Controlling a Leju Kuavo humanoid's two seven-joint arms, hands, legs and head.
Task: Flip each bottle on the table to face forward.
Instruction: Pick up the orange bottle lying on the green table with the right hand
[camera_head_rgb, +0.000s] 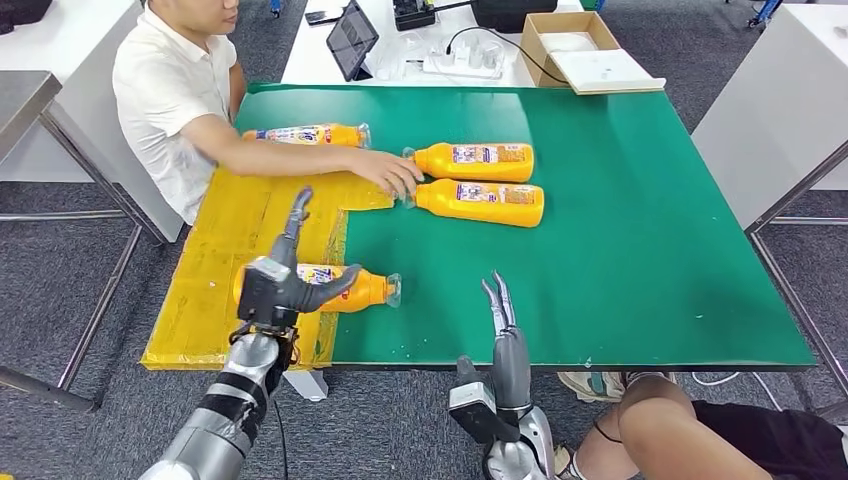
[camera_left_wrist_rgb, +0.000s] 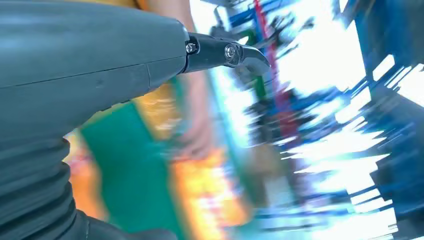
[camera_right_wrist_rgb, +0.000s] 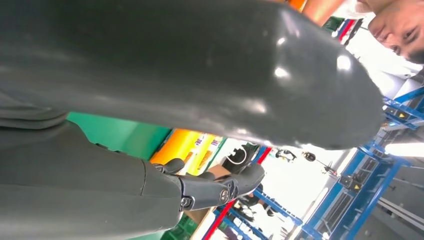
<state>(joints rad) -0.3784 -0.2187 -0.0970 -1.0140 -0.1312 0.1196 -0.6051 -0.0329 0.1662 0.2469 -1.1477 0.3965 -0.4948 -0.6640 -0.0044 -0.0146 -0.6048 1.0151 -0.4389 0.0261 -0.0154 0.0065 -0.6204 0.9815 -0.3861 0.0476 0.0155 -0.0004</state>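
Likely light, stiff and slick, the nearest bottle (camera_head_rgb: 345, 287) lies on its side near the table's (camera_head_rgb: 620, 280) front-left edge; grip its broad body. Your left hand (camera_head_rgb: 285, 275) hovers over it, fingers apart; your right hand (camera_head_rgb: 505, 345) is empty, fingers straight.

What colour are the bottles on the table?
Orange bottles with clear caps and colourful labels, seen best in the head view.

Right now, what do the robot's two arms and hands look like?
Both arms are silver with ribbed segments; each ends in a dark grey block at the wrist. The left hand and right hand have slim dark grey fingers with pointed tips; a thin black cable hangs below the left arm.
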